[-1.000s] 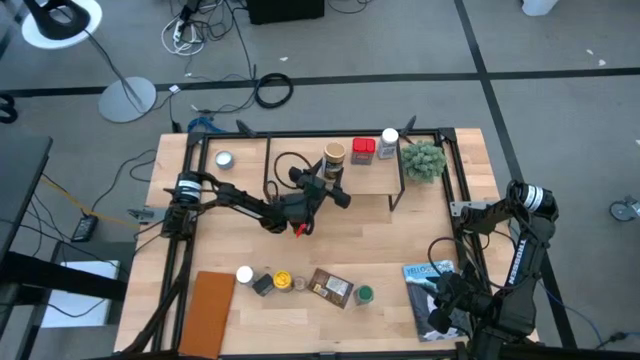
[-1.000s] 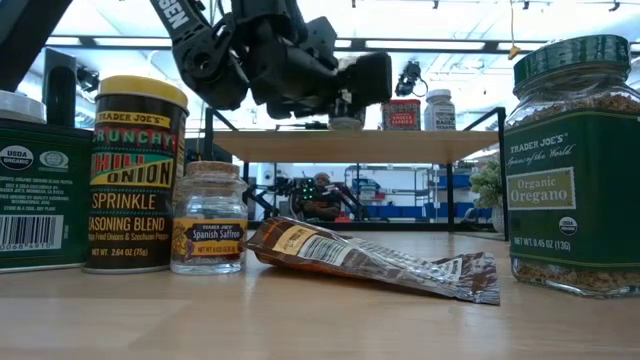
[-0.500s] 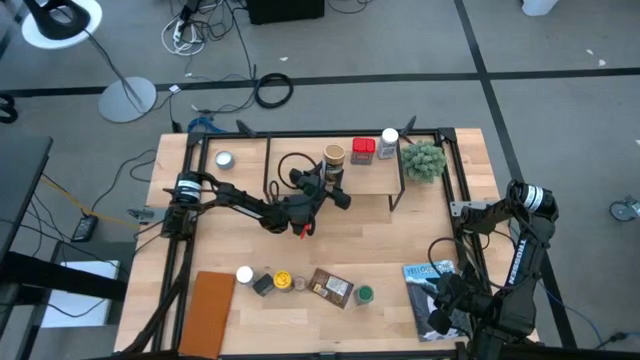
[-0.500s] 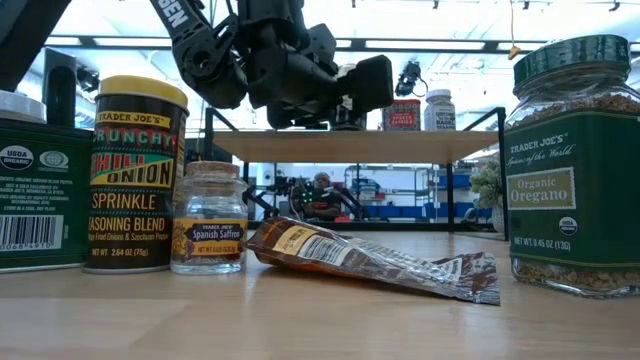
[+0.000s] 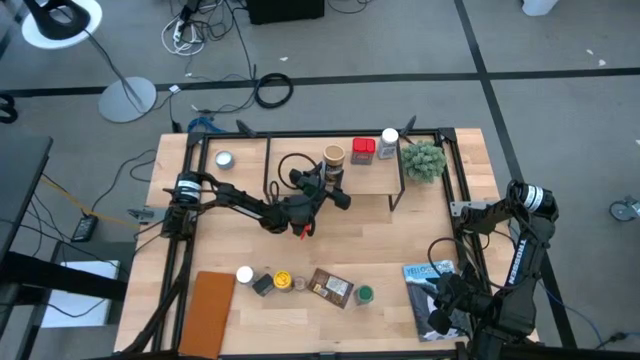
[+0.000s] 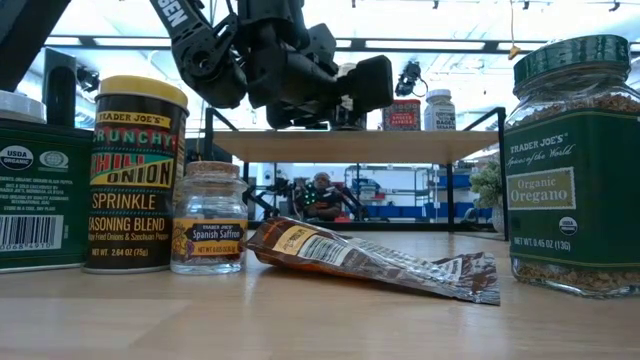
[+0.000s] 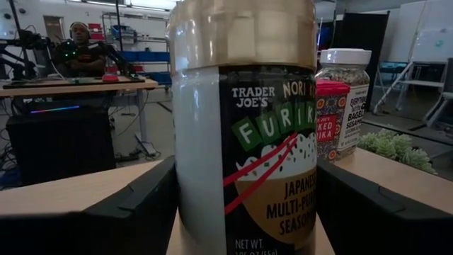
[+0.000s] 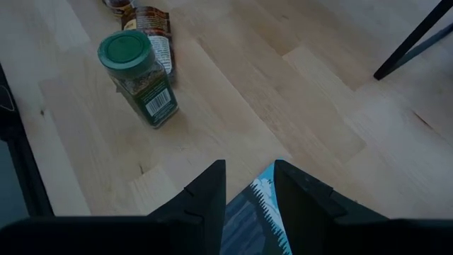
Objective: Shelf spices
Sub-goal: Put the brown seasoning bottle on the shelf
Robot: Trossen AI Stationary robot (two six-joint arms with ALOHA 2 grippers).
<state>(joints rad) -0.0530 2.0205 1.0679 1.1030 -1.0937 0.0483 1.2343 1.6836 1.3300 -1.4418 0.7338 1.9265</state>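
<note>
The furikake jar (image 7: pixel 244 134) stands upright on the shelf (image 5: pixel 345 178), just left of the red-topped jar (image 5: pixel 363 149). The left claw (image 5: pixel 330 180) brackets it, fingers barely parted wider than before. Backing out crooked could clip and topple it. The right claw (image 8: pixel 248 188), narrow and empty, waits over the book (image 5: pixel 432 283).

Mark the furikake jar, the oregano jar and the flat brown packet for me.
furikake jar (image 7: pixel 265 152): left wrist view, on its dark label.
oregano jar (image 6: pixel 570 190): low view, on its green label.
flat brown packet (image 6: pixel 370 260): low view, on the middle of its crinkled face.
</note>
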